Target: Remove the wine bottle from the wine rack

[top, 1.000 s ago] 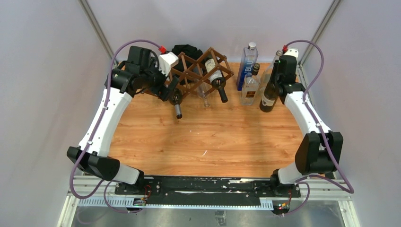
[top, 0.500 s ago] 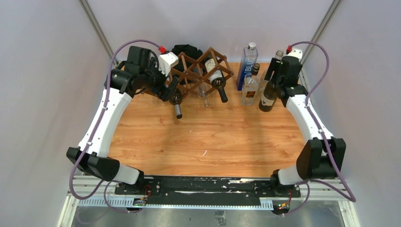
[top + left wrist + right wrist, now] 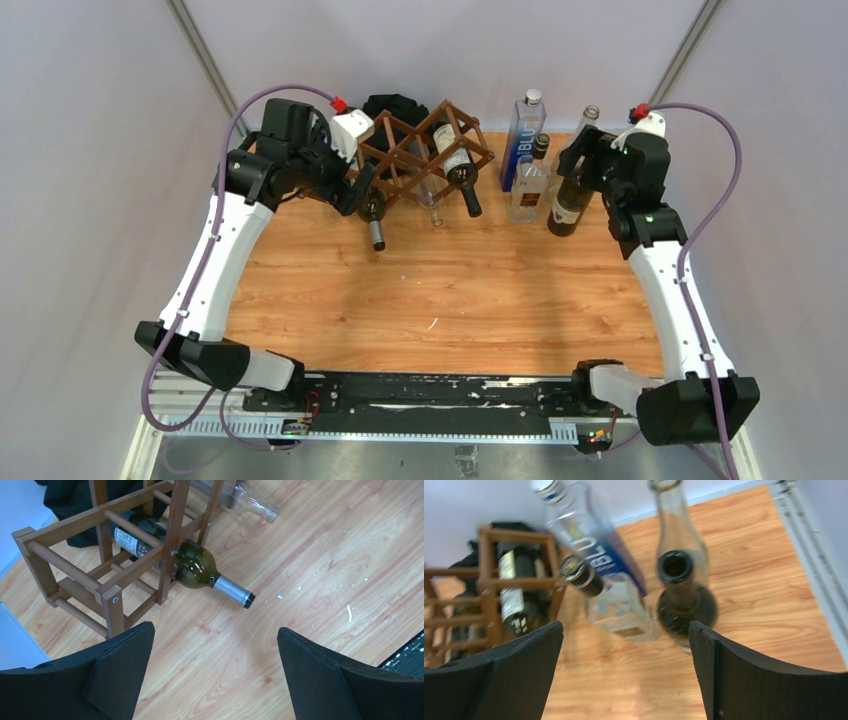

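Note:
The dark wooden wine rack [image 3: 400, 160] stands at the back of the table, its corner close to my left gripper [image 3: 352, 188]. A green wine bottle [image 3: 195, 570] with a silver cap lies in a low cell, neck pointing out over the table. A second dark wine bottle [image 3: 458, 170] lies in an upper right cell. My left gripper [image 3: 215, 630] hangs open above bare wood in front of the rack [image 3: 107, 587]. A dark wine bottle [image 3: 570, 200] stands upright on the table at the right. My right gripper [image 3: 592, 160] is open beside it, jaws apart [image 3: 625, 630], holding nothing.
A blue bottle [image 3: 522, 135], a clear square bottle [image 3: 530, 180] and a tall clear bottle [image 3: 582, 125] stand close to the upright dark bottle [image 3: 681, 600]. A clear glass bottle [image 3: 250, 505] lies under the rack. A black cloth heap [image 3: 395, 105] sits behind the rack.
My right gripper has opened, let go of the dark bottle and moved up; the bottle stays standing. The left arm has shifted only slightly.

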Controlling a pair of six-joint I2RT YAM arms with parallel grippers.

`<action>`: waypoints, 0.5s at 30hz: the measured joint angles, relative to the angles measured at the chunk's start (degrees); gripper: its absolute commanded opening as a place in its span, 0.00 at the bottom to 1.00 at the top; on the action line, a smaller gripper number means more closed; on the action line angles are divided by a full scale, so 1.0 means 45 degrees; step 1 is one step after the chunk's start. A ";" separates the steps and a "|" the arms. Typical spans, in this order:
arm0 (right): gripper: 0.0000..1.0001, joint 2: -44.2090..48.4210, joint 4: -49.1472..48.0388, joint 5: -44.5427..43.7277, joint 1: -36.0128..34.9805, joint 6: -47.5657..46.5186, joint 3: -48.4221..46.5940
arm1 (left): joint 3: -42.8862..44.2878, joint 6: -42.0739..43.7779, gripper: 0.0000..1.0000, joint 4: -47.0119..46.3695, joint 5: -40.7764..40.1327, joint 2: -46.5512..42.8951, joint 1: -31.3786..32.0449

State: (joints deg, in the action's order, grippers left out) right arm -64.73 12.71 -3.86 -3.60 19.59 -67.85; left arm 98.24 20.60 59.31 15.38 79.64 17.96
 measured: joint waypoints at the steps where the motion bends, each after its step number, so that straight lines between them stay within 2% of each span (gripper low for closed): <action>1: 1.00 0.0044 0.0160 0.0393 0.0000 0.0005 -0.0068 | 0.0000 0.0000 1.00 0.0000 0.0010 -0.0005 0.0000; 6: 1.00 0.0845 0.0971 0.1977 -0.0729 -0.0034 -0.0063 | 0.0000 -0.0063 1.00 0.0000 0.0049 0.0034 -0.0092; 10: 1.00 0.0797 0.1778 0.1729 -0.3147 -0.0389 -0.0806 | 0.0024 -0.0277 1.00 -0.0005 0.0204 0.0272 -0.0311; 15: 0.99 -0.0889 0.2331 0.0937 -0.5192 -0.0874 -0.2210 | 0.0024 -0.0447 1.00 0.0000 0.0253 0.0423 -0.0408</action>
State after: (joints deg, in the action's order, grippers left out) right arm -68.73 23.20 0.36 -26.96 15.66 -77.80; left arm 98.35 18.59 59.31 16.51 81.54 16.12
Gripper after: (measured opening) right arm 0.990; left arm 0.997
